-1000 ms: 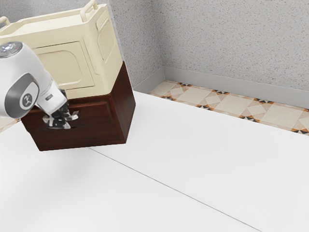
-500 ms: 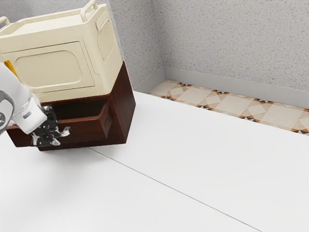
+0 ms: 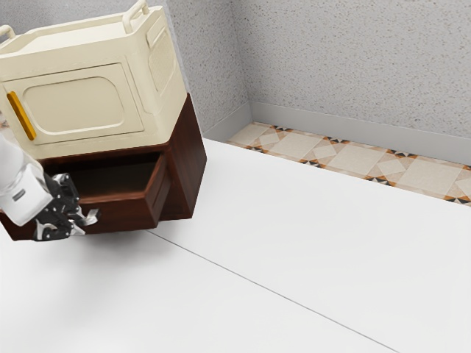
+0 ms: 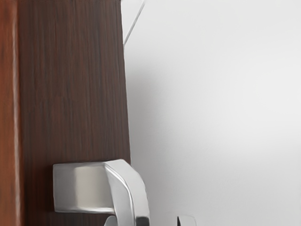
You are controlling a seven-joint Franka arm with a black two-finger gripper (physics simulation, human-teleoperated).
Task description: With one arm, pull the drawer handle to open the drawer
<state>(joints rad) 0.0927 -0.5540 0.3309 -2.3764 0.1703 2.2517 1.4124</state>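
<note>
Beneath the cream cabinet (image 3: 75, 107), an open drawer (image 3: 124, 215)

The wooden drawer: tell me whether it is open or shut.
Open: the drawer juts out from the dark cabinet, its hollow inside showing.

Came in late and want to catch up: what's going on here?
My gripper is at the handle of the dark drawer, which I am meant to pull open. The drawer stands out from its brown cabinet, open enough to show inside. The cream box sits on top of the cabinet.
</note>
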